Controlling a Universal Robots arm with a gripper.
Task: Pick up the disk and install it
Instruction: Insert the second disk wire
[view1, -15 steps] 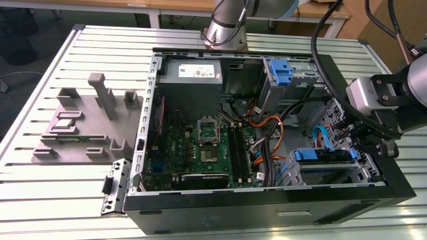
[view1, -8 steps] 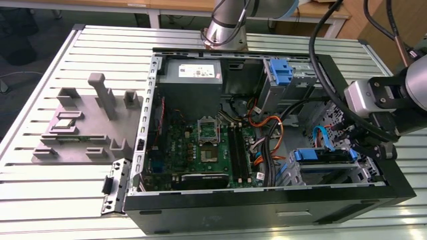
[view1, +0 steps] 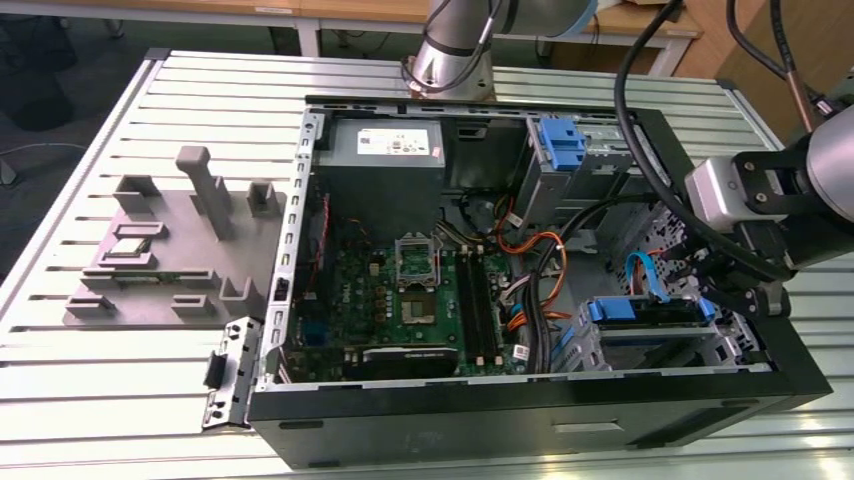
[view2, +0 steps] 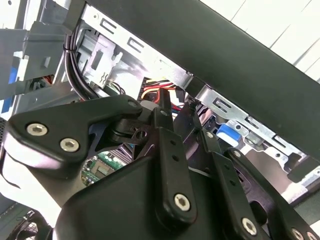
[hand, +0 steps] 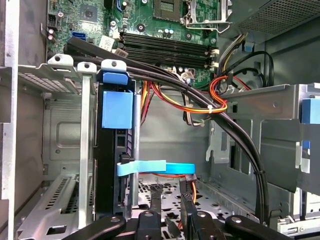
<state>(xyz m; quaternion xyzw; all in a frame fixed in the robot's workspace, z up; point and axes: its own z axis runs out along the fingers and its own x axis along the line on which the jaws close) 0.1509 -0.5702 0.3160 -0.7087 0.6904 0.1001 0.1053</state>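
Blue carrier: the disk (view1: 646, 311) sits edge-on in the metal cage (view1: 727, 340) at the exterior view's right, inside the open case (view1: 534, 420), its blue front strip facing the motherboard (view1: 400, 300).
Disk in first wrist view: it stands upright as a dark slab with a blue tab (hand: 117, 107) at its far end, slotted between the cage's metal rails (hand: 85, 150).
Blue cable: a flat light-blue lead (hand: 150, 167) runs from the disk's edge across the bay.
Gripper: it (view1: 754, 290) hangs just beside the cage, at the case's edge on the exterior view's right; its black fingers (hand: 155, 205) show in the first wrist view, near the disk's end but apart from it.
Jaws: nearly together, with only a narrow gap between the tips and nothing held.
Disk versus jaws: the disk lies off to one side of the fingertips, not between them.
Second wrist view: black gripper linkage (view2: 165, 165) close up, a blue piece (view2: 227, 134) beyond it under the case's black wall.
Wires: black, red and orange bundle (hand: 200, 95) crosses above the bay.
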